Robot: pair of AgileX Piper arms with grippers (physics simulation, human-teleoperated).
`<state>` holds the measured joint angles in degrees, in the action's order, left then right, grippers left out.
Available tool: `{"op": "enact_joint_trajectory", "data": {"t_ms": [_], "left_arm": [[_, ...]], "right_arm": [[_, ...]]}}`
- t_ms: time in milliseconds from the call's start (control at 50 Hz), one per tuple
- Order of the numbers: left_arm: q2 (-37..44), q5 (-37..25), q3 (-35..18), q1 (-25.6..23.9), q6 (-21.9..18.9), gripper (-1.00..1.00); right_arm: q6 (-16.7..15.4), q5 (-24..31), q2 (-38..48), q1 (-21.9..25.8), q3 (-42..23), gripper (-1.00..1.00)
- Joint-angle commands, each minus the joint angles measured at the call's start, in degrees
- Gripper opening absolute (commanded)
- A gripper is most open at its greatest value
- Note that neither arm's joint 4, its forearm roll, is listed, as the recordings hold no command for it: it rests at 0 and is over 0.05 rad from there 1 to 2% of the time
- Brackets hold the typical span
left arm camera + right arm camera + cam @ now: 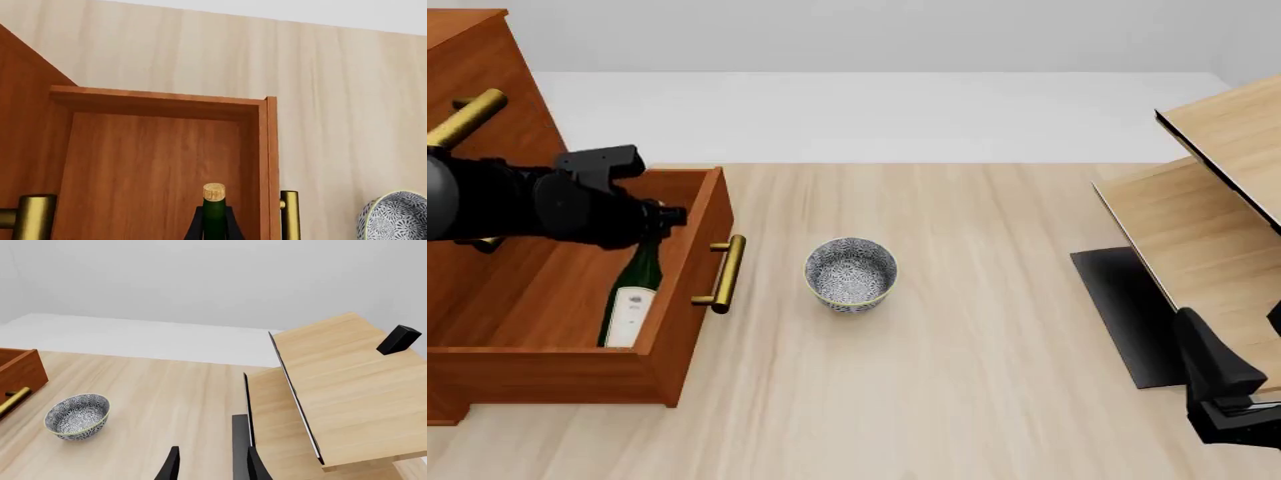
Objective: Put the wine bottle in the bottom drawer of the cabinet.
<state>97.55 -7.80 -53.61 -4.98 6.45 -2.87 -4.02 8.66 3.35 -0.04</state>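
Front view: wine bottle (630, 300) in bottom drawer (681, 300), left claw (665, 218) clamping its neck; likely heavy, slippery, breakable glass.

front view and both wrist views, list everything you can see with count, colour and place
wine bottle: one, dark green, inside the open bottom drawer
bottom drawer: one, reddish-brown, pulled out at table's left
cabinet: one, reddish-brown, far left
bowl: one, speckled grey, table middle
shelf unit: one, pale wood, right
left gripper: one, black, fingers around the bottle neck
right gripper: one, black, fingers apart, near right, holding nothing
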Motion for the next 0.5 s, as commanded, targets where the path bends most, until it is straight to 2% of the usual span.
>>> {"op": "enact_joint_trajectory", "data": {"t_ms": [20,360,380,500], "left_arm": [[1.4,-2.4,2.9,0.2,-0.8,-1.0],[1.3,-2.2,3.2,0.1,-0.4,-1.0],[1.3,-2.2,3.2,0.0,-0.4,1.0],[1.1,-2.1,3.5,-0.4,-0.4,1.0]], "right_arm": [[0.1,0.1,-0.1,0.0,0.0,1.0],[0.0,0.1,-0.1,0.0,0.0,1.0],[0.0,0.1,-0.1,0.0,0.0,1.0],[-0.1,0.4,-0.4,0.1,0.0,1.0]]}}
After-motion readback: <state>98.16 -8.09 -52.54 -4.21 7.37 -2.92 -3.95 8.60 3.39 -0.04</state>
